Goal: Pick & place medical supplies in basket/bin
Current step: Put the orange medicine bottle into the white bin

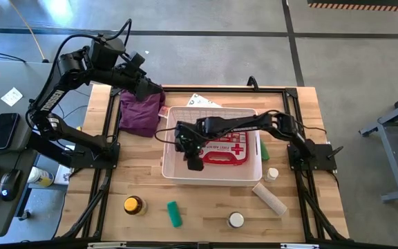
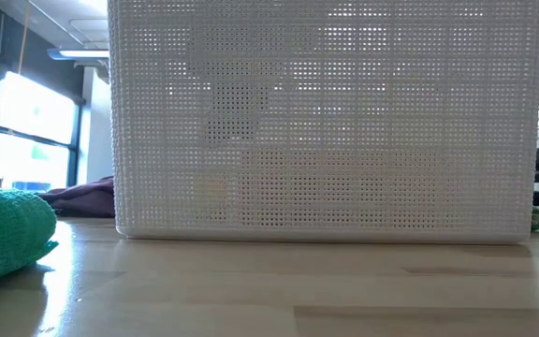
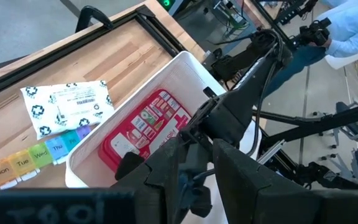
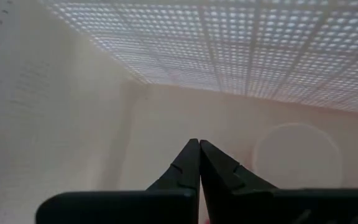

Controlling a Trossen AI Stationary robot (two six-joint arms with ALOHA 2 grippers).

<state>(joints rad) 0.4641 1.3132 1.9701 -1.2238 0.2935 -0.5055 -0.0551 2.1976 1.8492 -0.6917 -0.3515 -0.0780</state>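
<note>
From above, the right gripper (image 1: 193,160) reaches into the white basket (image 1: 213,174), just beside the red pouch (image 1: 228,150) lying on its floor. The left gripper (image 1: 152,90) waits over the purple cloth (image 1: 139,114); its jaws are partly open. At table level, mostly basket wall. The right wrist view shows jaws pressed together, empty, likely because the pouch is already placed.

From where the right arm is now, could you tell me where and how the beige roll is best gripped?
Grip the beige roll across its middle, coming straight down from above: it lies flat and slanted on the table beside the basket, so turn the tool crosswise to its long axis.
</note>
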